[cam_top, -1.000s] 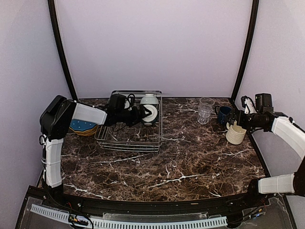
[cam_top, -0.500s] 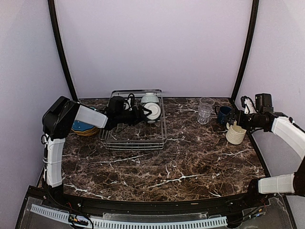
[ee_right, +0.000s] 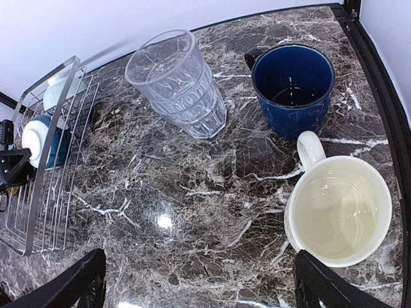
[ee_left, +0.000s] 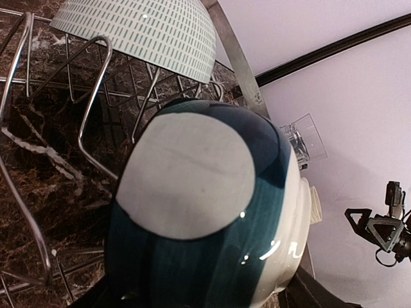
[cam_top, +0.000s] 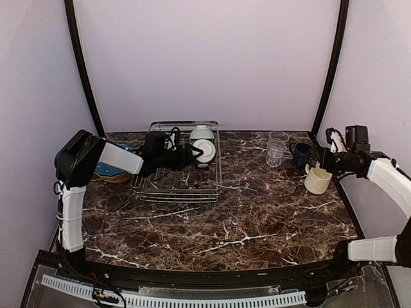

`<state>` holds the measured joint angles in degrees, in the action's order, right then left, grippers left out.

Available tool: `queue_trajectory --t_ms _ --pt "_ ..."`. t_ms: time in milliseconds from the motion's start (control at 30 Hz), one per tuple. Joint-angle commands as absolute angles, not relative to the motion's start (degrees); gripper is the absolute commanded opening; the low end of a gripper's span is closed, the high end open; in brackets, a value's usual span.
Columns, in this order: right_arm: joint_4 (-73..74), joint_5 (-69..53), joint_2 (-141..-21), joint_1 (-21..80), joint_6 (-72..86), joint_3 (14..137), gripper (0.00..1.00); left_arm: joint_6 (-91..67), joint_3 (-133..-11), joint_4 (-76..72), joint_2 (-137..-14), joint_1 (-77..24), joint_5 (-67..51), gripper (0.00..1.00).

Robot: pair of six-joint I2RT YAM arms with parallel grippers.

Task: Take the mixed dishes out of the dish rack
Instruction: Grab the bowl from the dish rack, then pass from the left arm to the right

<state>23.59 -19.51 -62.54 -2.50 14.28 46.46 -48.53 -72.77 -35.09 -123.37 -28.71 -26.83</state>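
Note:
The dish rack (cam_top: 176,190), a silver wire basket, stands at the back left of the marble table. My left gripper (cam_top: 194,154) reaches into it and is shut on a teal and white bowl (ee_left: 192,212), which lies on its side with its foot toward the top camera. A white bowl with teal dashes (ee_left: 141,32) leans in the rack just behind it. My right gripper (ee_right: 202,285) hovers open over bare table at the far right, beside a cream mug (ee_right: 340,212), a dark blue mug (ee_right: 292,83) and stacked clear glasses (ee_right: 180,83).
A stack of plates (cam_top: 112,172), blue on yellow, lies on the table left of the rack, under my left arm. The black frame posts (cam_top: 327,70) and the purple walls close in the back and sides.
My left gripper has closed on the teal and white bowl. The rack shifted slightly right and back, then returned toward the left. The right arm has barely moved.

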Motion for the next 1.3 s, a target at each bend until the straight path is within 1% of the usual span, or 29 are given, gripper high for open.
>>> queue_trajectory --t_ms 0,233,333,367,467,633,733,867,1000,1133,1267 --pt "23.09 -19.84 -60.99 -2.07 14.9 46.14 0.99 -48.39 -70.73 -34.22 -116.02 -28.3 -28.73 0.37" --pt "22.89 -19.83 -60.74 -0.51 15.6 46.73 0.99 -47.02 -68.93 -30.99 -109.23 -28.22 -29.51 0.35" --pt "22.92 -19.46 -60.98 -0.35 15.85 47.01 0.99 -47.49 -68.62 -29.05 -108.26 -28.28 -29.8 0.34" --pt "22.9 -19.43 -61.08 1.05 15.97 47.09 0.99 -47.69 -68.45 -28.81 -108.14 -28.29 -30.0 0.33" --pt "23.04 -19.42 -61.14 2.68 16.54 47.69 0.99 -49.7 -67.37 -31.39 -107.83 -28.23 -31.45 0.31" --pt "23.46 -18.32 -60.36 6.76 17.97 49.39 0.99 -50.14 -66.95 -37.16 -105.77 -28.29 -37.47 0.3" --pt "21.67 -20.45 -60.69 9.46 20.06 49.7 0.99 -48.97 -66.93 -37.68 -103.29 -28.3 -40.06 0.29" --pt "14.21 -27.71 -63.12 14.76 24.69 49.24 0.99 -50.83 -66.53 -40.4 -101.48 -28.57 -43.63 0.29" --pt "1.5 -35.11 -68.73 21.19 30.87 50.01 0.99 -57.28 -66.49 -46.7 -101.61 -29.84 -47.31 0.28" --pt "-12.96 -41.81 -75.41 26.06 37.7 52.27 0.99 -65.59 -66.93 -55.84 -103.08 -31.99 -49.22 0.27" --pt "-28.15 -46.5 -80.5 28.68 46.44 53.26 0.99 -74.37 -68.12 -66.12 -105.31 -33.75 -49.87 0.25"
